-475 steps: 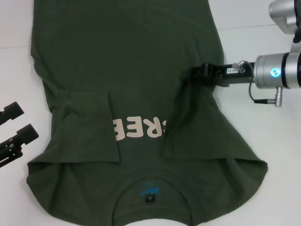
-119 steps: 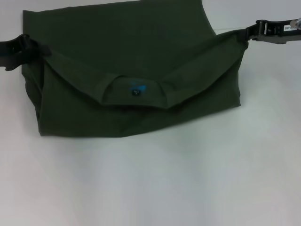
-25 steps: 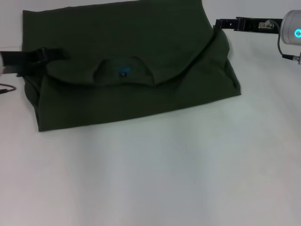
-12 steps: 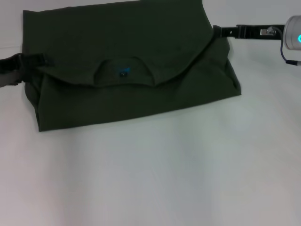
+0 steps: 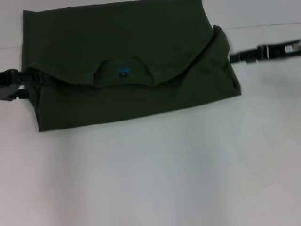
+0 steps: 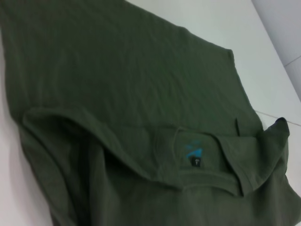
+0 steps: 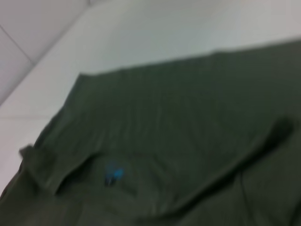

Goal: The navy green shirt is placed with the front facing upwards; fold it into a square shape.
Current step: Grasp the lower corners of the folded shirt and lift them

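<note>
Head view: navy green shirt (image 5: 127, 66), folded into a wide bundle with collar flap and neck label (image 5: 123, 73) on top, lies at the far side of the white tabletop (image 5: 155, 174). Left gripper (image 5: 14, 84) hovers above its left edge; right gripper (image 5: 244, 55) sits just beside its right edge. The left is spread open; cannot tell whether the right is spread or pressed together.

Left wrist view: shirt folds, label.

Right wrist view: shirt, blurred.

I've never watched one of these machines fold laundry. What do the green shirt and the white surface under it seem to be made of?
The navy green shirt looks like soft matte knit fabric, probably cotton: it creases, droops at its folded edges, and shows a fine weave with no shine in the left wrist view. The neck label seems a small black woven or printed patch. The table looks smooth, white and hard, perhaps laminate; its material cannot be told for certain.
</note>
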`<state>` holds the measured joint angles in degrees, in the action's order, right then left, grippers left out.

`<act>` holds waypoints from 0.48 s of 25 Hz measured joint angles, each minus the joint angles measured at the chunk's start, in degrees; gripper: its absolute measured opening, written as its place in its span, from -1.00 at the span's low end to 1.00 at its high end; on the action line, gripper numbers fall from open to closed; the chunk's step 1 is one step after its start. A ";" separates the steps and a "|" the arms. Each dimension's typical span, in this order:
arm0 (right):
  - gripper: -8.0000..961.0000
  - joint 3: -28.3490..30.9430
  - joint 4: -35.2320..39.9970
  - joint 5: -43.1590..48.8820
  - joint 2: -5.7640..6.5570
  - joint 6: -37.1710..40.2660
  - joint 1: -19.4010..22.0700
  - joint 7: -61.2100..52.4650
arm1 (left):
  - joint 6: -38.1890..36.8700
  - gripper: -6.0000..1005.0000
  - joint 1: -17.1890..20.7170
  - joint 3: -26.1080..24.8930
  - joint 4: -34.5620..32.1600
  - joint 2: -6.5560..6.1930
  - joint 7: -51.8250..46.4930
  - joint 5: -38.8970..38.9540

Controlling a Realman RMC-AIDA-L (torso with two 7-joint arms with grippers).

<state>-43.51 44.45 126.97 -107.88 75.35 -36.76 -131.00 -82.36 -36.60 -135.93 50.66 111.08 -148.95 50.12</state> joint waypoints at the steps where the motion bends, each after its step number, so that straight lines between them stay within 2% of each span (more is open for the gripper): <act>1: 0.56 -0.01 0.09 1.36 0.18 1.21 -0.02 -1.63 | -0.15 0.88 0.13 -0.02 0.01 -0.02 -0.01 -0.03; 3: 0.56 -0.04 0.19 5.10 0.50 2.87 -0.45 -4.50 | -0.19 0.88 0.38 -0.07 0.03 0.00 0.00 -0.03; 6: 0.56 0.02 0.21 10.09 0.35 4.06 -1.30 -7.39 | -0.29 0.88 0.68 -0.08 0.06 0.09 0.26 -0.03; 12: 0.56 -0.07 0.17 12.98 -1.41 1.16 -1.76 -8.31 | -0.78 0.88 0.87 -0.12 0.10 0.24 0.42 -0.03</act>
<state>-43.57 44.62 139.95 -109.28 76.51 -38.52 -139.32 -83.15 -35.73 -136.05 50.77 111.32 -148.53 50.08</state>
